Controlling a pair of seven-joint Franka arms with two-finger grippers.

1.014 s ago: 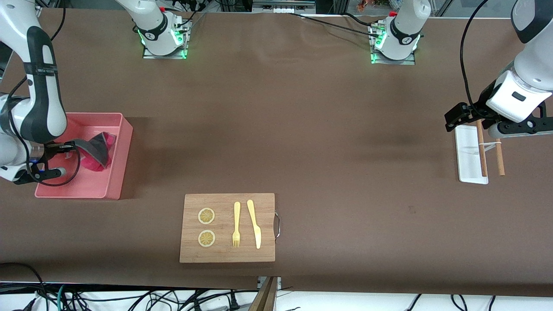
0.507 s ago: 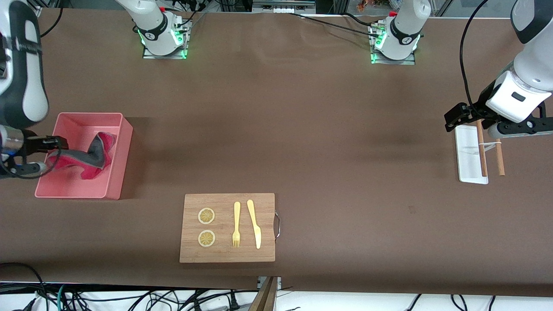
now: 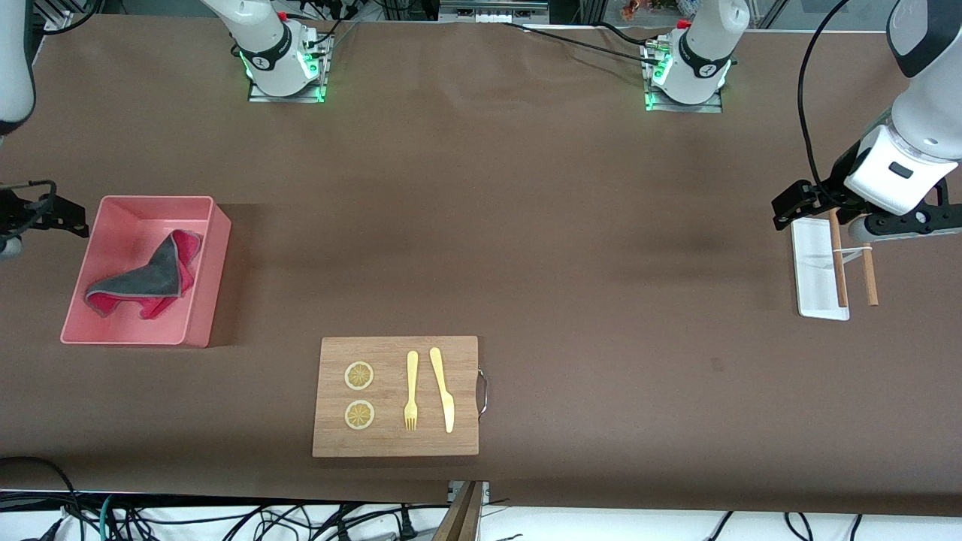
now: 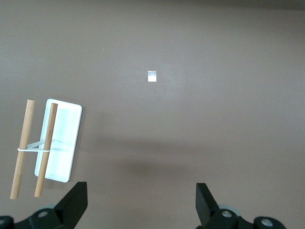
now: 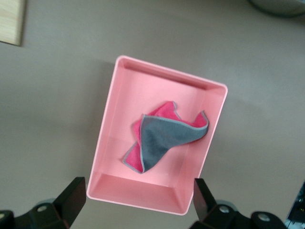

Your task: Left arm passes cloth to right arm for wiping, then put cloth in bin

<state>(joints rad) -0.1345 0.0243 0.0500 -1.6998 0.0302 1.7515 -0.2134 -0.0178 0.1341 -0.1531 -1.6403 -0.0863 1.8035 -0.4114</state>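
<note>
Cloth: small soft two-sided cloth (image 3: pixel 146 284) (image 5: pixel 164 138), dark grey face mostly up, crimson-pink showing along its folded edges; I see it crumpled and lying loose on the floor of the bin, nothing gripping it.
Bin: pale pink rectangular plastic tub (image 3: pixel 203 300) (image 5: pixel 143 200) with upright walls, at the right arm's end of the table; bare floor shows around the cloth on all sides.
Right gripper: black two-finger gripper (image 3: pixel 45 214) (image 5: pixel 138 210) of the white right arm, up in the air by the bin's outer edge; in my right wrist view the fingers (image 5: pixel 71 195) stand wide apart and empty, framing the bin below.
Left gripper: black two-finger gripper (image 3: pixel 797 203) (image 4: pixel 140 207) of the white left arm, waiting over the end of a small flat white tray (image 3: pixel 815 300) (image 4: pixel 57 143); jaws apart, holding nothing.
Tray contents: two thin wooden sticks (image 3: pixel 853 259) (image 4: pixel 31 148) joined by a white band, lying partly over the tray.
Board: rectangular wooden cutting board (image 3: pixel 394 443) near the front camera's edge, carrying two lemon slices (image 3: pixel 359 394), a yellow fork (image 3: pixel 411 391) and a yellow knife (image 3: pixel 443 387).
Open room: brown table surface (image 3: pixel 526 225) lies bare between bin, board and tray, which all sit well apart.
</note>
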